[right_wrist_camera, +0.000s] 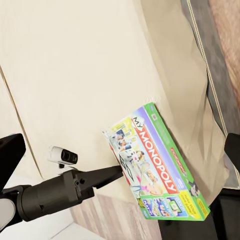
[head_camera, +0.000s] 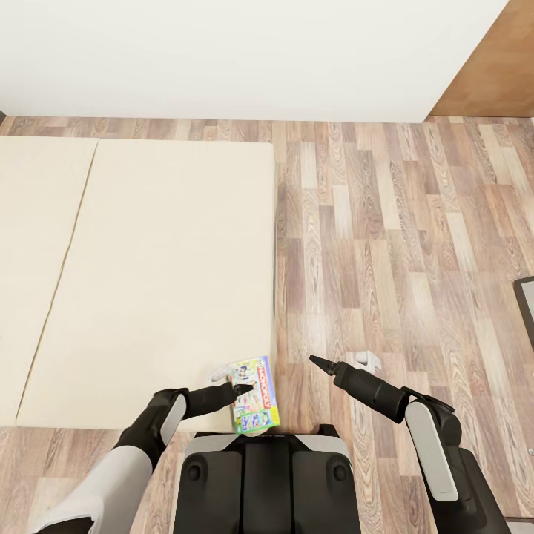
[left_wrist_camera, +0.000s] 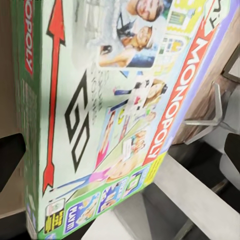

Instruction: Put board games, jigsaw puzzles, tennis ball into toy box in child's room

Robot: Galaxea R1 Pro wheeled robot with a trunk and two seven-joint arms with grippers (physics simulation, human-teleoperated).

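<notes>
One board game (head_camera: 256, 397), a flat white Monopoly box with a green edge and red logo, sits at the near right corner of the bed (head_camera: 148, 259), tilted and overhanging the mattress edge. My left gripper (head_camera: 239, 387) is at the box's left long side. In the left wrist view the box (left_wrist_camera: 125, 100) is very close, with the fingers (left_wrist_camera: 10, 160) spread wide at the picture's edges and not closed on it. The right wrist view shows the box (right_wrist_camera: 155, 170) with the left gripper's tip (right_wrist_camera: 117, 172) touching its side. My right gripper (head_camera: 319, 363) hovers open over the floor beside the bed.
Wood plank floor (head_camera: 400, 245) runs to the right of the bed, up to a white wall (head_camera: 222, 52). A brown panel (head_camera: 497, 59) is at the far right corner. A dark object (head_camera: 526, 304) shows at the right edge. My own base (head_camera: 267, 482) is just below the box.
</notes>
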